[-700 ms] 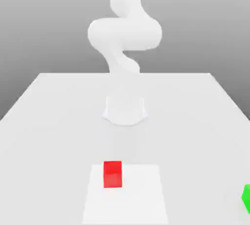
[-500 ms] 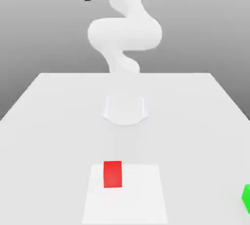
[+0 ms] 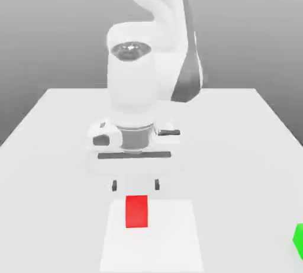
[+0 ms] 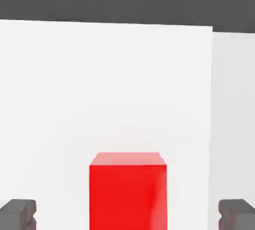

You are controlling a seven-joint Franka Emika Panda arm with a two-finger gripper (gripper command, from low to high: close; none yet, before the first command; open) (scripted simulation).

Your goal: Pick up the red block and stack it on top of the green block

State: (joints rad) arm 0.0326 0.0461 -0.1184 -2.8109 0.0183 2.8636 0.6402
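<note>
Near the middle of the white table (image 3: pixel 237 147), on a bright white patch (image 3: pixel 168 242), sits the red block (image 3: pixel 137 211). It is flat on its bottom and nothing is holding it. It sits toward the far side of the patch, a bit to the exterior view's left.

Just above the block is the gripper (image 3: pixel 136 185). Its two jaws are spread wide, with one on each side and nothing between them. In the hand view, both tips stand apart from the block, with white showing on either side of it.

The big change is the arm (image 3: pixel 133 82). A moment ago the hand was up high, and the block had nothing over it. Now the hand has come down low, right by the block. The block has not moved at all. That means the picking-up part is about to start, I think. The jaws look like they line up well. Next they should go down a little more and then squeeze. If they came down crooked, a tip could bump the block.

Far off to the exterior view's right, at the edge of that picture, is the green block (image 3: pixel 299 241). Only a bit of it peeks in. It has not moved either. Nothing is stacked on the part I can see, so the stacking is all still to do.
</note>
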